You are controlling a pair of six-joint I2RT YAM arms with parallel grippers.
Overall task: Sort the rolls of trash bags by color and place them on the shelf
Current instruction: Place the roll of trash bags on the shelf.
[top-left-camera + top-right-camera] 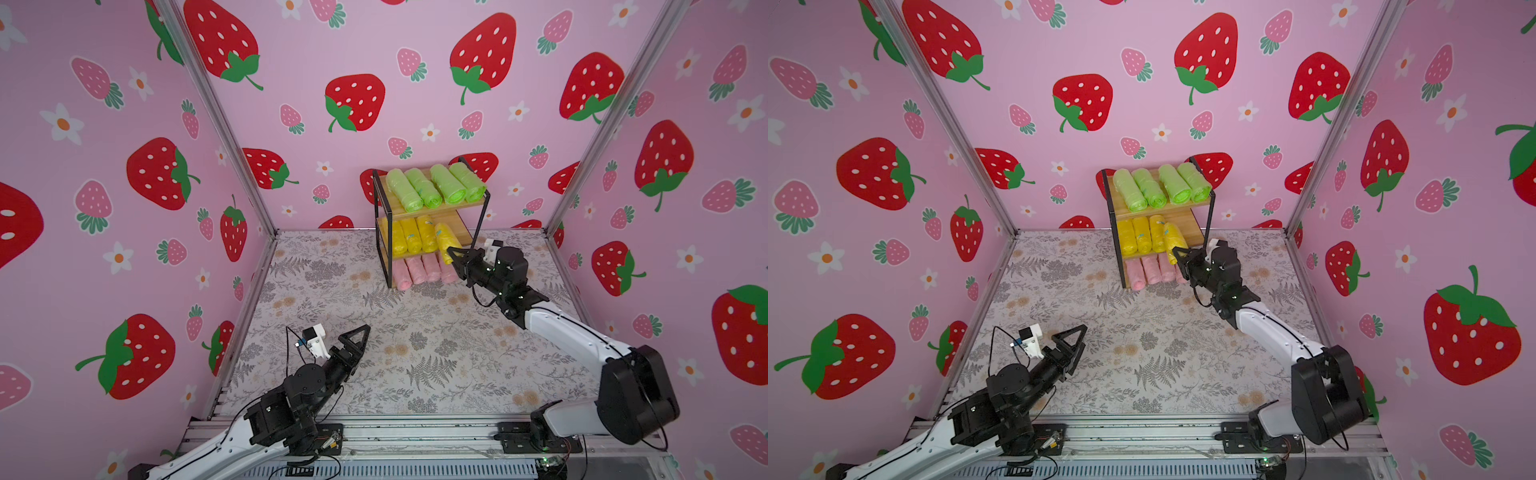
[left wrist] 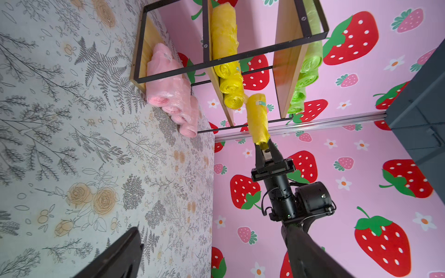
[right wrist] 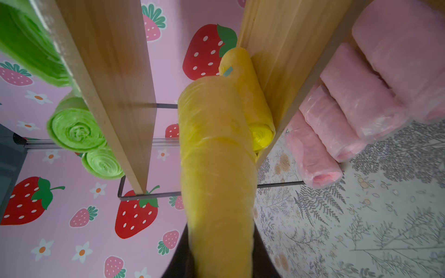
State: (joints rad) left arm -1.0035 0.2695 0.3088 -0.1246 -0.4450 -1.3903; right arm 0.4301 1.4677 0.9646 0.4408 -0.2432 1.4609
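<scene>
Left wrist view shows right tool (image 2: pixel 264 145) clamping roll (image 2: pixel 257 118).

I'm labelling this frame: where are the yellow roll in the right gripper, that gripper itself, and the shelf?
held yellow roll (image 1: pixel 444 244), in a top view, middle of its side.
right gripper (image 2: pixel 264 145), left wrist view, between its fingertips.
shelf (image 1: pixel 459 223), in a top view, bare middle board.

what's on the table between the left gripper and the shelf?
Nothing. Both top views show only bare floral table between the left gripper and the shelf; the right gripper with its yellow roll is off that line.
</scene>
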